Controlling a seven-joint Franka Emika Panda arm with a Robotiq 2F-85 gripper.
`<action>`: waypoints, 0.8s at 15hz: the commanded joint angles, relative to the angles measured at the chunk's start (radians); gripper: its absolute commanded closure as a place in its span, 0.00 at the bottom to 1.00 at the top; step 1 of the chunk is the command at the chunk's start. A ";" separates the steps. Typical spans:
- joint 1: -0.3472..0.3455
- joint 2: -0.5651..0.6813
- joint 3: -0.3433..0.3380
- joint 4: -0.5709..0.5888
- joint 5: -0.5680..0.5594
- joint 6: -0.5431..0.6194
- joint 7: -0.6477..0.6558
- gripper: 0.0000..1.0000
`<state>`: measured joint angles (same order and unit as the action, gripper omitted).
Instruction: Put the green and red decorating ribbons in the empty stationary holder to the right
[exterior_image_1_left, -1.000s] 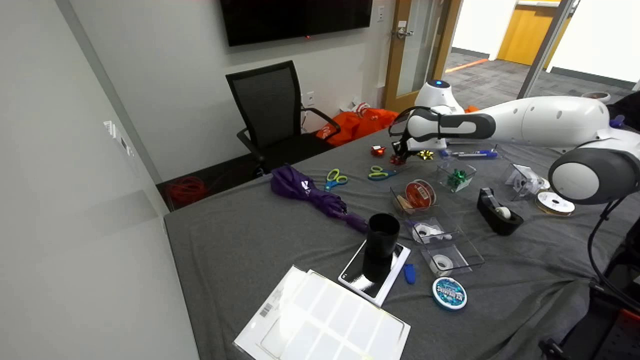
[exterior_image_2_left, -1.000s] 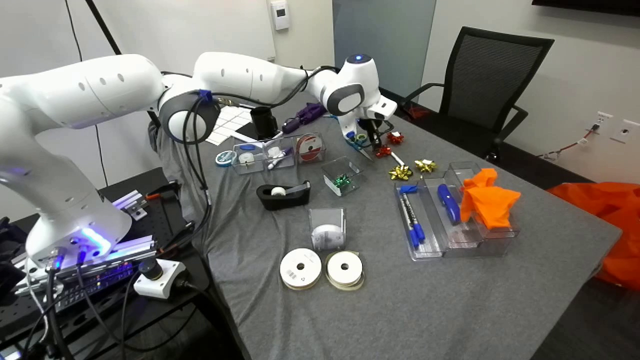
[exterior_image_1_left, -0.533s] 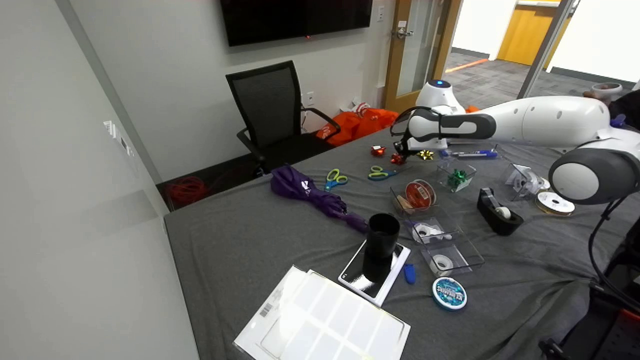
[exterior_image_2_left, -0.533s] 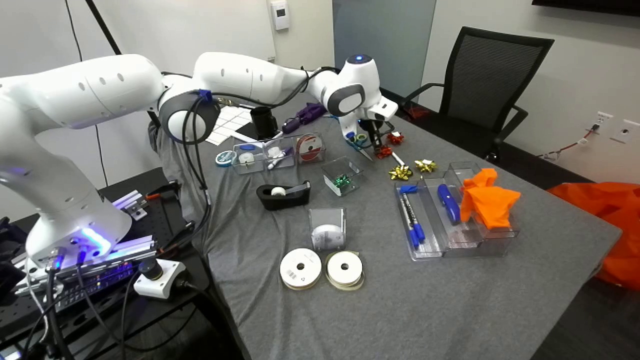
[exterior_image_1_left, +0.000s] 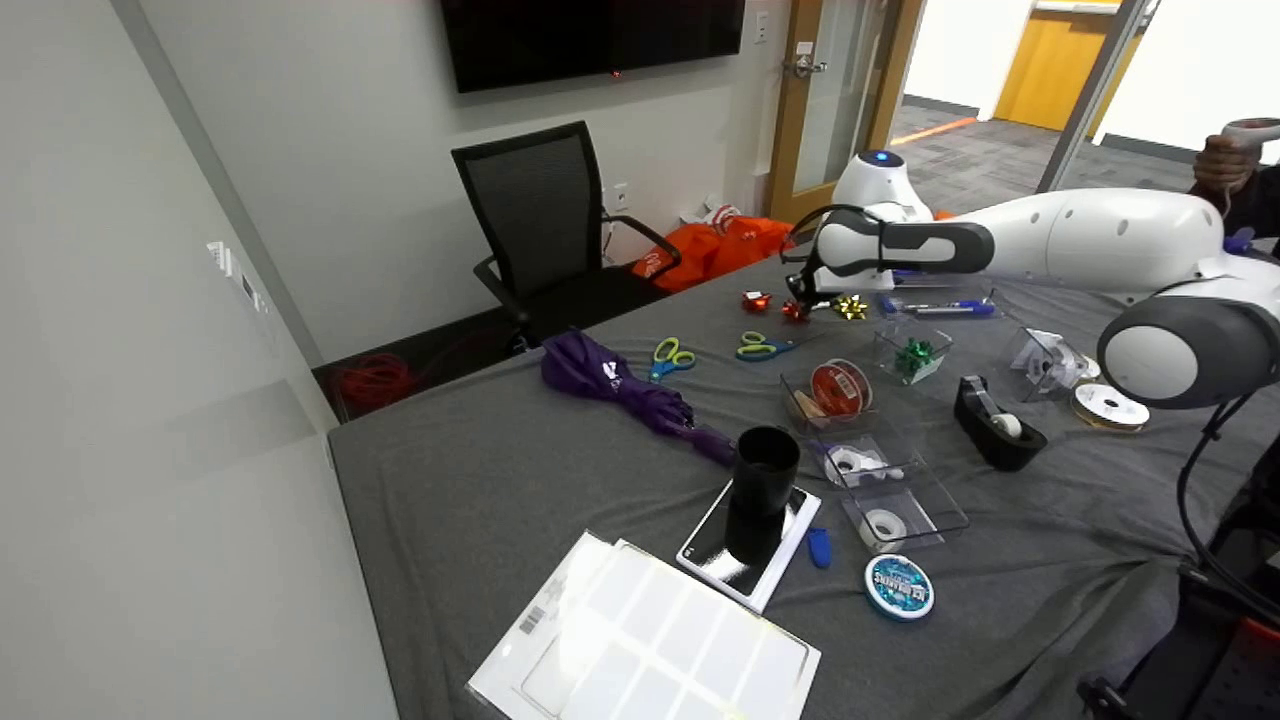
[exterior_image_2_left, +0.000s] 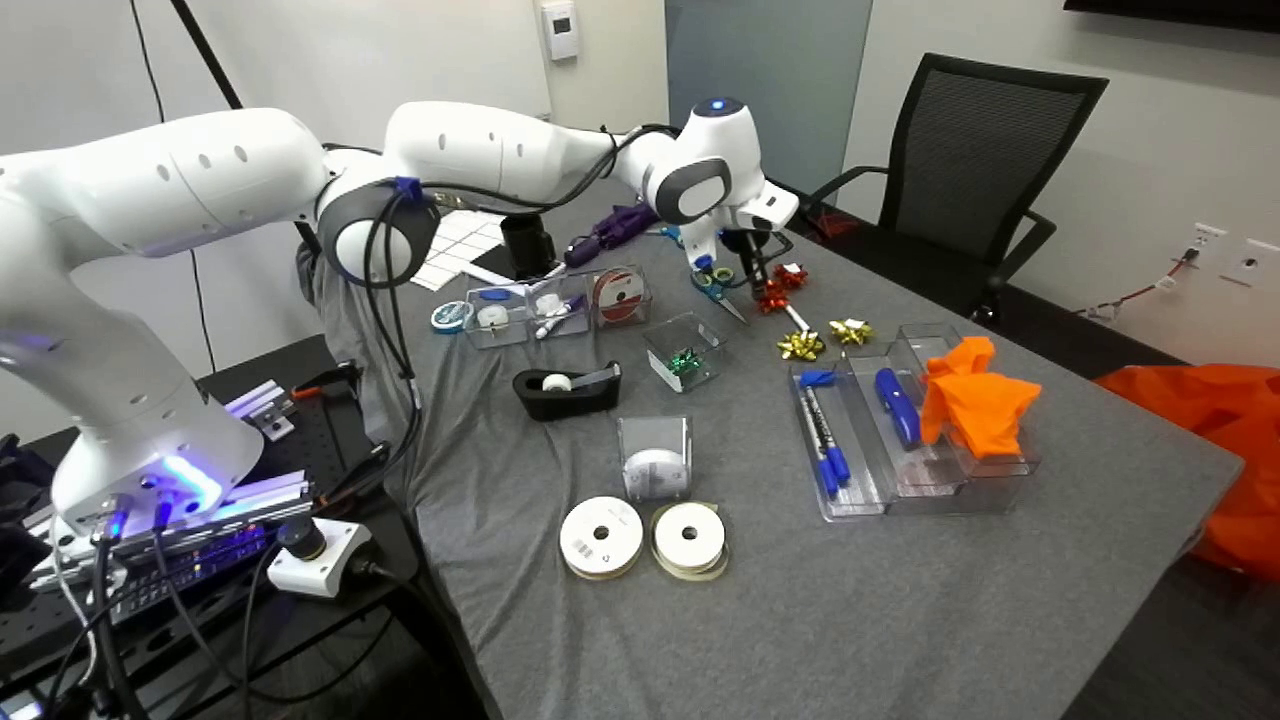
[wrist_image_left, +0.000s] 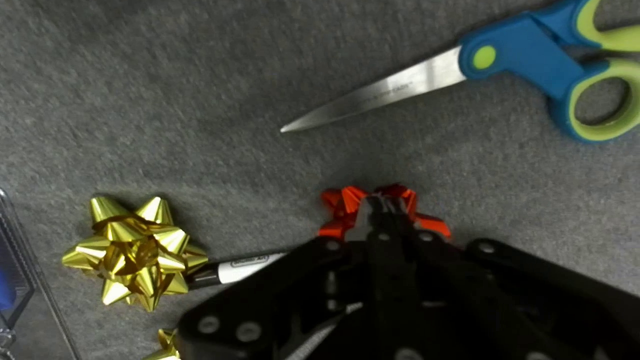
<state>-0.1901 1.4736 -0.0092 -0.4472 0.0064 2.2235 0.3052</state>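
A red bow (wrist_image_left: 345, 225) is between the closed fingertips of my gripper (wrist_image_left: 382, 205) in the wrist view. The same red bow shows in both exterior views (exterior_image_1_left: 795, 312) (exterior_image_2_left: 772, 298), a little above or at the cloth; the exact height is hard to tell. My gripper points down over it in both exterior views (exterior_image_1_left: 800, 292) (exterior_image_2_left: 757, 282). Another red bow (exterior_image_1_left: 756, 301) lies just beyond, also in an exterior view (exterior_image_2_left: 792, 274). A green bow (exterior_image_1_left: 914, 355) sits inside a small clear holder (exterior_image_2_left: 708, 342); it shows in an exterior view too (exterior_image_2_left: 685, 362).
Scissors (wrist_image_left: 525, 50) lie near the gripper. A white marker (wrist_image_left: 247, 267) and gold bows (wrist_image_left: 140, 250) lie beside it. A clear organizer (exterior_image_2_left: 870, 480) holds markers and orange cloth. A tape dispenser (exterior_image_2_left: 567, 400) and a clear tray (exterior_image_2_left: 500, 335) stand closer to the arm base.
The gripper has risen slightly in the last half second, and the red bow at its fingertips has moved up with it. In an exterior view a person's hand with a controller has moved up.
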 joint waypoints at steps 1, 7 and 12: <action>0.001 -0.017 0.011 0.002 0.006 -0.017 -0.019 1.00; 0.002 -0.004 0.000 0.063 0.013 -0.095 -0.100 1.00; 0.002 -0.039 -0.014 0.067 -0.002 -0.178 -0.176 1.00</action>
<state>-0.1868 1.4699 -0.0128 -0.3655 0.0042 2.0929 0.1821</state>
